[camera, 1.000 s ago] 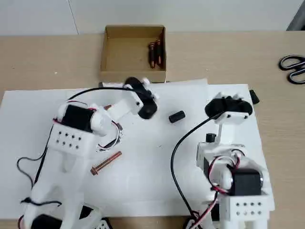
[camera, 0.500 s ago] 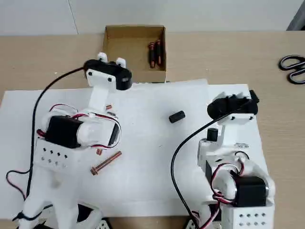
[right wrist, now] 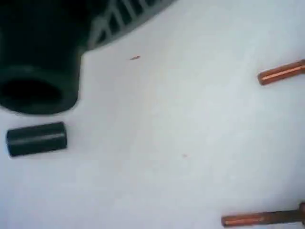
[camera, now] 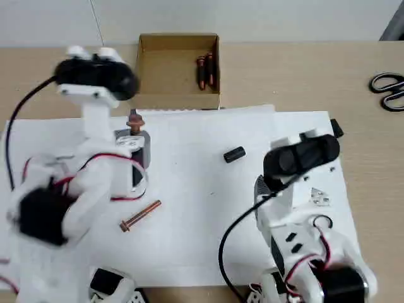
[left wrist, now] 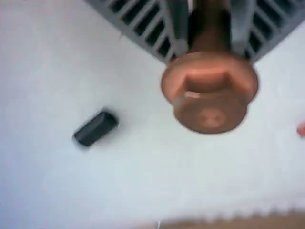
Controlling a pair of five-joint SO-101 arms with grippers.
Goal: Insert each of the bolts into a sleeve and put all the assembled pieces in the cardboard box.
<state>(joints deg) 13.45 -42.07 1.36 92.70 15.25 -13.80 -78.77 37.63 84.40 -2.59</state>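
Gripping a copper bolt (left wrist: 209, 90) by its shaft, the left gripper (left wrist: 209, 24) has its ribbed grey jaws closed on either side, and the flanged head juts out past the tips. In the high view this gripper is raised over the white paper sheet (camera: 208, 252), just in front of the cardboard box (camera: 177, 101), with the bolt sticking out on the box side. The right gripper (right wrist: 52, 43) is closed on a black sleeve (right wrist: 35, 76); the open bore of the sleeve faces the wrist camera and one ribbed jaw lies against its side. A second sleeve (camera: 234, 154) lies on its side on the sheet between the two arms, touching neither gripper. A loose bolt (camera: 141, 215) lies flat on the sheet beside the left arm, its head toward the near edge of the table (camera: 284, 69). In the right wrist view two copper shafts (right wrist: 281, 72) show farther across the sheet, and it is not clear which of them is that loose bolt. Inside the box, two assembled pieces (camera: 206, 71) lie side by side against the wall nearer the scissors (camera: 388, 88), which rest on the bare wood well apart from the sheet.
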